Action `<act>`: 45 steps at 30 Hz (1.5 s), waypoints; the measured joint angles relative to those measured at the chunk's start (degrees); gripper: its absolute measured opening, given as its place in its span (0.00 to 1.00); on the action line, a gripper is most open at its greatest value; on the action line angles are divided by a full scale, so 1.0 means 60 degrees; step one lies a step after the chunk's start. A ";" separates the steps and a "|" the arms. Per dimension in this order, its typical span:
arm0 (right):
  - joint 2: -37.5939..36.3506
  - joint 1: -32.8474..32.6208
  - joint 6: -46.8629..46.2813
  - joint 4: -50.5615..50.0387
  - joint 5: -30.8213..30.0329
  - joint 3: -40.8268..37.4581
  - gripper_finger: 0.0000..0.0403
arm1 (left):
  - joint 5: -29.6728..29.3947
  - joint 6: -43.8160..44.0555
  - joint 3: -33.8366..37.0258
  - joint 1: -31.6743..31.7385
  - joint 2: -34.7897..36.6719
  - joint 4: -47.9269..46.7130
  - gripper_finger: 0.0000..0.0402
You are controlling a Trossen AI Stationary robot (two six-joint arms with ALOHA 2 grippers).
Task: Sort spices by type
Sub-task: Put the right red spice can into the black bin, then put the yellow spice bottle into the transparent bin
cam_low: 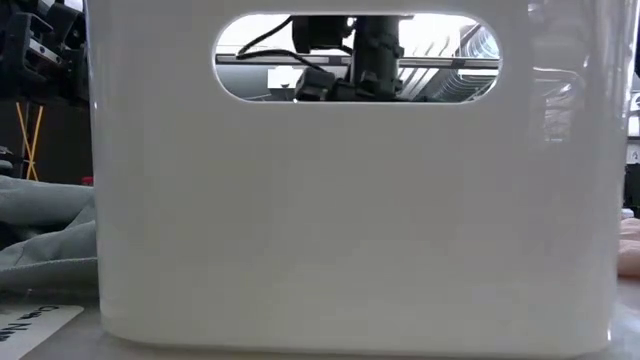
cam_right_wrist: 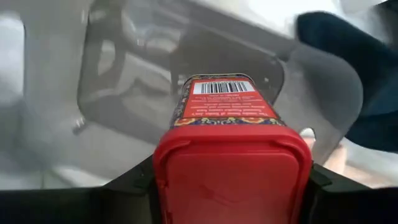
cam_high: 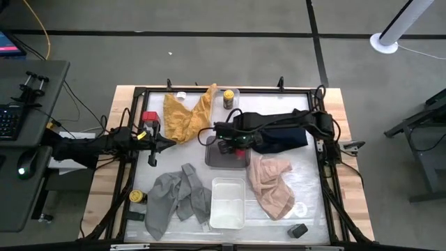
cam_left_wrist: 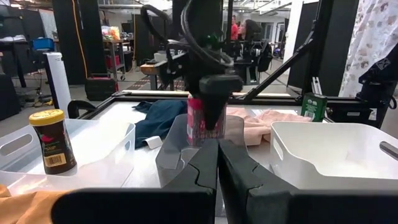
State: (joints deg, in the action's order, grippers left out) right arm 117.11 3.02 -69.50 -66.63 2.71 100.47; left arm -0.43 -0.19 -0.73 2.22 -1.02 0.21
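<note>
Red boxy tin (cam_right_wrist: pixel 231 134): clamped in right tool (cam_right_wrist: pixel 231 177), poised over grey tray (cam_high: pixel 217 159); placing step, release presumably next; left tool (cam_left_wrist: pixel 217 163) together, idle beside tray.

A tin (cam_right_wrist: pixel 230 149) sits between the right tool's (cam_high: pixel 224 147) fingers over the tray (cam_high: pixel 212 159) at mid-worktop (cam_high: pixel 104 181). Another tray (cam_high: pixel 228 203) lies just in front; cloths flank both.
</note>
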 joint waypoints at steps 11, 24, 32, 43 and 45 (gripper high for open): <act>0.0092 0.0012 -0.1914 -0.0287 -0.1219 -0.0005 0.49 | -0.0001 -0.0003 0.0000 -0.0002 0.0000 0.0003 0.00; 0.0450 0.0153 -0.1423 -0.0317 -0.1307 -0.0015 0.60 | 0.0000 -0.0003 -0.0003 0.0000 -0.0018 0.0000 0.00; 0.0409 0.0253 -0.0751 -0.1041 -0.1173 0.0535 0.61 | -0.0003 0.0000 0.0000 -0.0001 -0.0015 0.0003 0.00; 0.0395 0.0264 -0.0317 -0.1873 -0.1659 0.1683 0.61 | -0.0003 -0.0004 0.0000 0.0000 -0.0015 0.0000 0.00; 0.0395 0.0264 -0.0307 -0.1876 -0.1630 0.1683 0.61 | -0.0002 -0.0004 0.0000 0.0000 -0.0015 0.0000 0.00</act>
State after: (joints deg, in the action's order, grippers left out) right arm 119.48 4.60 -71.34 -77.88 -7.07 110.56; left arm -0.44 -0.21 -0.73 2.22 -1.10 0.21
